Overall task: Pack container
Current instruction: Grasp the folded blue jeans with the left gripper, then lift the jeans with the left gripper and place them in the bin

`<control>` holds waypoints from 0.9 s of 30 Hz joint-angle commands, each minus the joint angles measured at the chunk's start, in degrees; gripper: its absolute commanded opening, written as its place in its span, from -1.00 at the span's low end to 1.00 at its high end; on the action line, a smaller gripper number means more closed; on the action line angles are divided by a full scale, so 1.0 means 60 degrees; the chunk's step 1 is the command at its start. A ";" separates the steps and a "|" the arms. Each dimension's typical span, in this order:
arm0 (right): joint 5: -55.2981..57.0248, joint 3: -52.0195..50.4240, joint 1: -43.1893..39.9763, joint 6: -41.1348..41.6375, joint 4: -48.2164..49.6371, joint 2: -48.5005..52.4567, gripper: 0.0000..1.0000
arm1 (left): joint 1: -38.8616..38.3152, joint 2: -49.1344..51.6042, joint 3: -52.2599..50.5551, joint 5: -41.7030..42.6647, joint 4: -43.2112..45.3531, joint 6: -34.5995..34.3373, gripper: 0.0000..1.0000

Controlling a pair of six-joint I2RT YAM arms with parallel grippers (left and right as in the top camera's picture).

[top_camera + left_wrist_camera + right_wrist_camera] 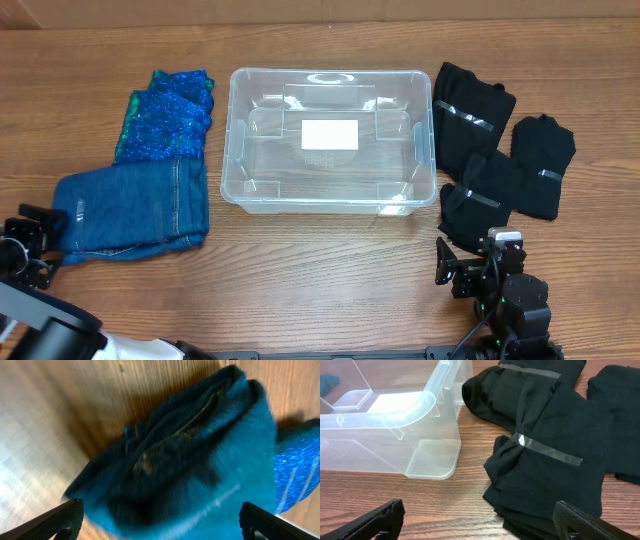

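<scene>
The clear plastic container (412, 120) stands empty in the middle of the table, a white label on its bottom; its near right corner shows in the right wrist view (432, 455). Folded blue jeans (135, 205) lie at the left; they fill the left wrist view (200, 460). My left gripper (30, 250) is open at the jeans' left end, fingers either side (160, 520). My right gripper (470, 265) is open and empty (480, 520), just before the nearest black taped bundle (550, 470).
A sparkly blue-green folded cloth (165, 110) lies behind the jeans. Three black folded bundles with tape bands lie right of the container (470, 105), (543, 160), (480, 195). Bare wood lies in front of the container.
</scene>
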 commanded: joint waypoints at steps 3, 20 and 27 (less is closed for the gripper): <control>-0.0015 -0.0175 -0.0036 -0.0033 0.0022 -0.0091 1.00 | -0.0339 0.1184 0.0204 0.0557 0.0532 0.1290 1.00; -0.0011 -0.0175 -0.0036 -0.0033 0.0026 -0.0091 1.00 | -0.2565 0.2433 0.1373 -0.0379 -0.1118 0.1279 -0.85; -0.0015 -0.0175 -0.0036 -0.0036 0.0026 -0.0095 1.00 | -0.2565 0.1621 0.4863 0.0914 -0.5158 0.1450 -0.92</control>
